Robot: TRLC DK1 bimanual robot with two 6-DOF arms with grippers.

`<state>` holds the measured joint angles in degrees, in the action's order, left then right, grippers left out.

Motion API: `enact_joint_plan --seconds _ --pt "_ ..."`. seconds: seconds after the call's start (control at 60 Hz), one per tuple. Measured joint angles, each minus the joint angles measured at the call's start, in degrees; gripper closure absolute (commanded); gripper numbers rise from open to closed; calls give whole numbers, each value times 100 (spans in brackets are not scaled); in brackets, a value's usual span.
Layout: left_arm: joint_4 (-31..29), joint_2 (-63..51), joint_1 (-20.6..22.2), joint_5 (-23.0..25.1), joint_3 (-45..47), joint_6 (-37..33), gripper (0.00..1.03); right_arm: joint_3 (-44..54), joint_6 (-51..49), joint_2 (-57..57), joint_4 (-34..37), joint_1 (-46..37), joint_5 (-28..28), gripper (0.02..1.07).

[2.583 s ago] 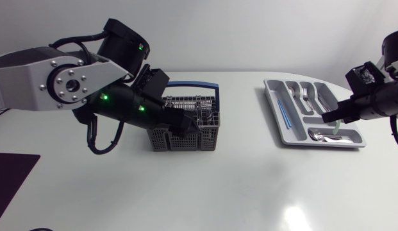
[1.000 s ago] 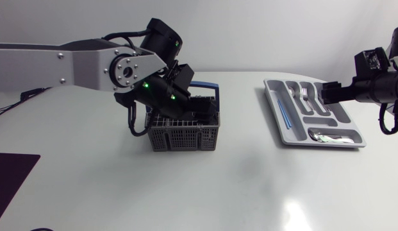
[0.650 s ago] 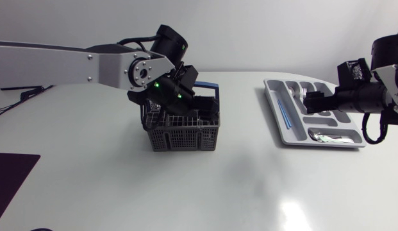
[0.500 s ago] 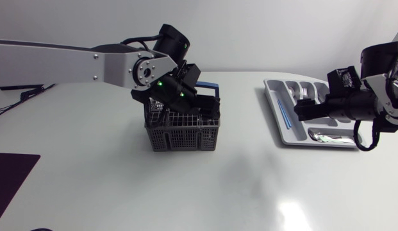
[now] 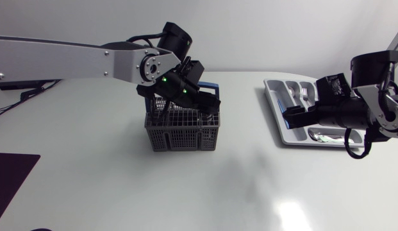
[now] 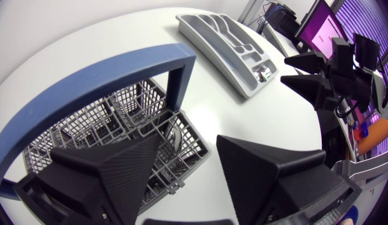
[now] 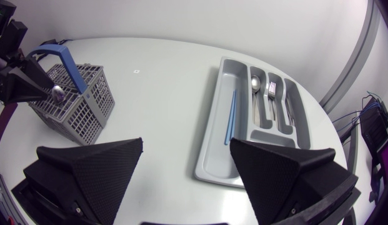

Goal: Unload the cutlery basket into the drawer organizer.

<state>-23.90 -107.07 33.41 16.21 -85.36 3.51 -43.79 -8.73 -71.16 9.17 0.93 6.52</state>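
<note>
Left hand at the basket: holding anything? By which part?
Nothing. The left hand hangs open over the basket, gripping no cutlery. The right hand is open and empty too.

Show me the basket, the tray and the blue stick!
basket [image 5: 182, 136], head view, its front wall.
tray [image 7: 213, 161], right wrist view, bare floor of its long slot.
blue stick [image 7: 231, 117], right wrist view, its middle.

Blue-handled grey basket stands well apart from the cutlery-holding organizer.
</note>
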Motion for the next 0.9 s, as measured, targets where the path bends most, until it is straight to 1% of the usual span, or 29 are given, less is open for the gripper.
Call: enact_joint_plan --seconds 0.267,0.333,0.4,0.483,0.55,0.9 --pt "-122 -254 -31 2 -153 -192 44 31 129 109 -50 450 59 7" --pt "-153 -304 -44 0 -170 -214 48 42 166 109 -63 603 63 7" --pt "-160 -326 -63 0 -181 -229 49 42 219 109 -83 761 57 7" --pt "-170 -337 -63 0 -203 -254 61 44 262 109 -129 914 50 7" --pt "-170 -339 -66 0 -225 -275 67 44 280 109 -168 964 31 7" --pt "-170 -413 -68 2 -245 -361 67 74 302 103 -188 1073 -37 7"
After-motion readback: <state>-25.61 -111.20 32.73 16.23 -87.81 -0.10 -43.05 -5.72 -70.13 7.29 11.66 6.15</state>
